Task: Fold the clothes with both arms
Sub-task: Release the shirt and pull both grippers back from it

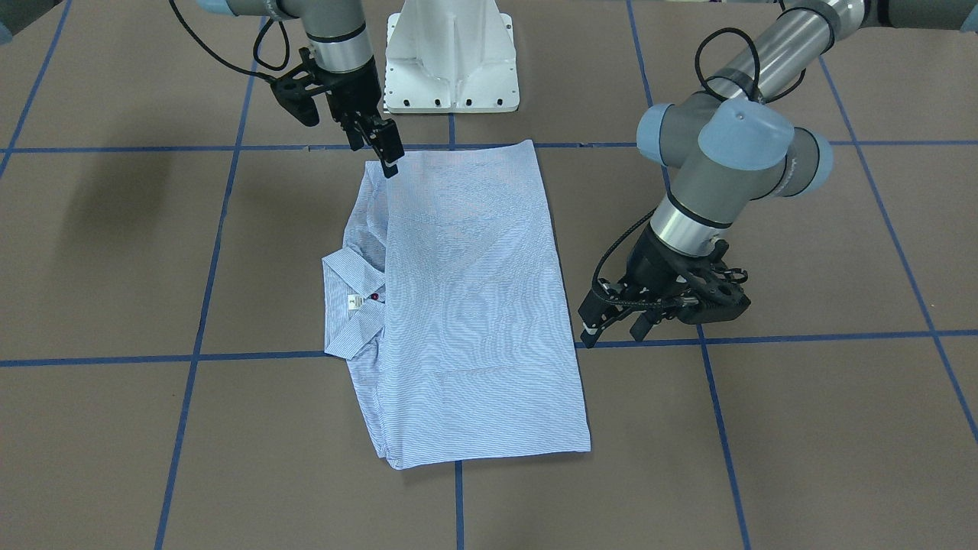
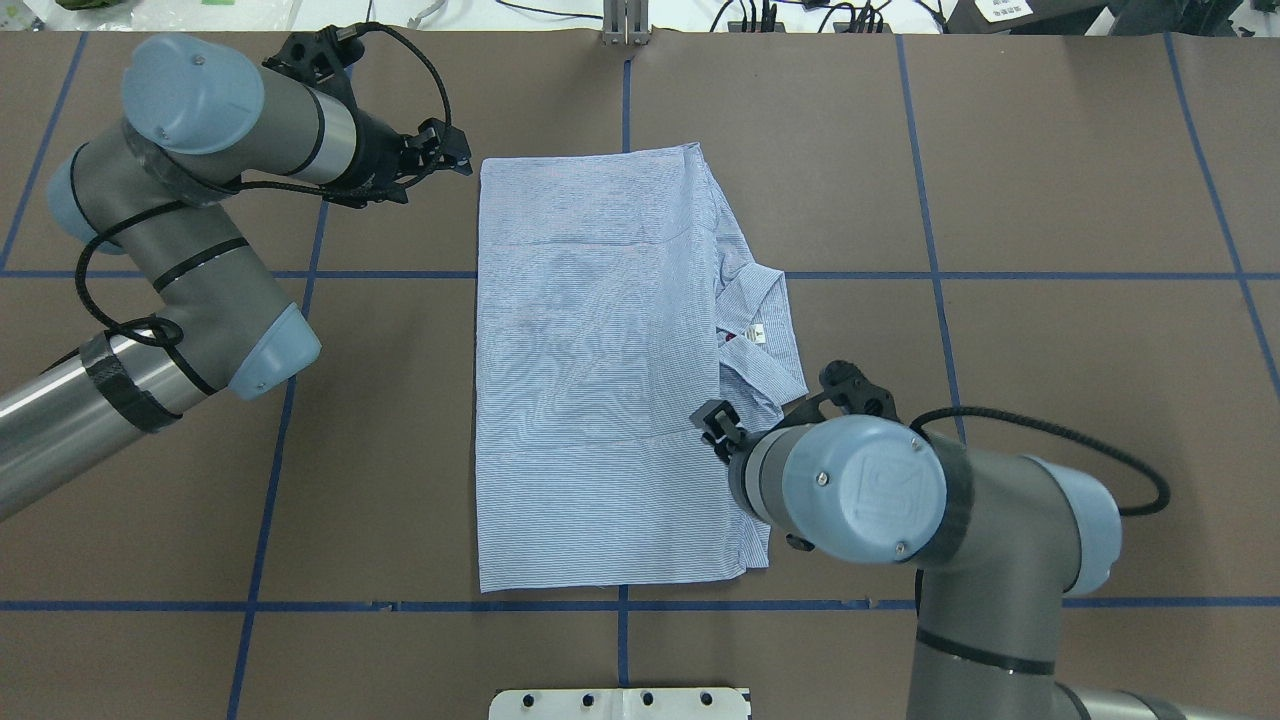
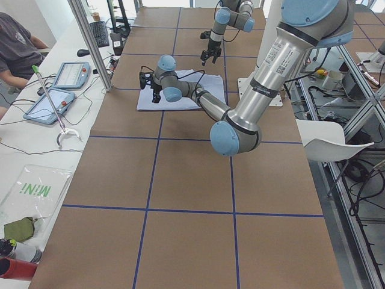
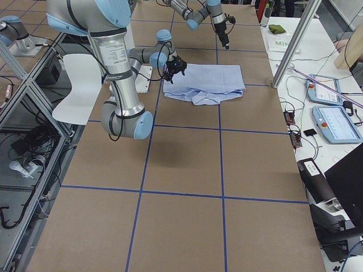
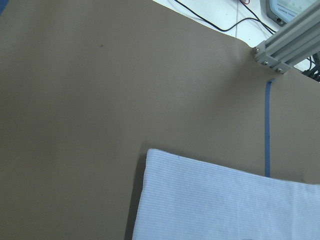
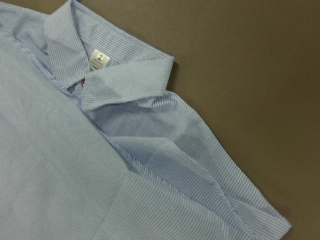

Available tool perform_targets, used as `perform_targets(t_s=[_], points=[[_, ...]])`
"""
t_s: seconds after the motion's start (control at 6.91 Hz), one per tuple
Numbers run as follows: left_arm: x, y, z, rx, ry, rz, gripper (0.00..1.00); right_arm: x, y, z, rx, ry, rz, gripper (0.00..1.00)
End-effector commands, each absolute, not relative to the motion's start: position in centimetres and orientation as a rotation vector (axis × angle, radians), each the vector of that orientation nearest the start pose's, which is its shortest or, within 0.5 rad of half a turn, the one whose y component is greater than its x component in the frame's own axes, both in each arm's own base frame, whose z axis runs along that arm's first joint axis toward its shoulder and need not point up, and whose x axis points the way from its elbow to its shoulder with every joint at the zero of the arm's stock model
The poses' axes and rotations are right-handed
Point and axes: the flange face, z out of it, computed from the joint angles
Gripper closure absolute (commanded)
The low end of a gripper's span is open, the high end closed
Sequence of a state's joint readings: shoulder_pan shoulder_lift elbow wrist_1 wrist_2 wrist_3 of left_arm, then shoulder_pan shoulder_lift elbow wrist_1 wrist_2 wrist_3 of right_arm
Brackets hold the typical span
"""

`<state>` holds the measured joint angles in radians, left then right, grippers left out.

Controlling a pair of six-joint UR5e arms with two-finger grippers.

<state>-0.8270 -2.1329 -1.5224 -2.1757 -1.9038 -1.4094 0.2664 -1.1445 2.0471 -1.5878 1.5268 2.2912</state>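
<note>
The light blue-and-white striped shirt (image 1: 474,305) lies folded into a flat rectangle on the brown table (image 2: 1050,300). Its collar (image 2: 760,320) with a white label (image 6: 99,59) and a folded sleeve edge stick out on my right side. My left gripper (image 1: 615,328) hangs open and empty just off the shirt's left edge, near its far corner (image 5: 150,155). My right gripper (image 1: 378,149) hovers over the shirt's near right part, beside the collar. Its fingers are wide apart and hold no cloth. Neither wrist view shows fingers.
The white pedestal base (image 1: 451,61) stands at the table's near edge. Blue tape lines (image 2: 940,275) cross the tabletop. An aluminium post (image 5: 285,47) rises at the far edge. A person (image 3: 18,48) sits at a side bench with tablets (image 3: 69,75).
</note>
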Motion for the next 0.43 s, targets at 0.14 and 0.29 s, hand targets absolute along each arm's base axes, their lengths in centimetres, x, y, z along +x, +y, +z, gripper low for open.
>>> perform_targets(t_s=[0.14, 0.29], points=[[39.4, -57.5, 28.1, 0.260, 1.117, -0.406, 0.11, -55.1, -23.3, 25.6, -0.149, -0.916, 1.110, 0.00], [39.4, -57.5, 27.9, 0.261, 1.118, -0.405, 0.11, -55.9, -22.5, 26.8, -0.147, -0.891, 1.104, 0.00]])
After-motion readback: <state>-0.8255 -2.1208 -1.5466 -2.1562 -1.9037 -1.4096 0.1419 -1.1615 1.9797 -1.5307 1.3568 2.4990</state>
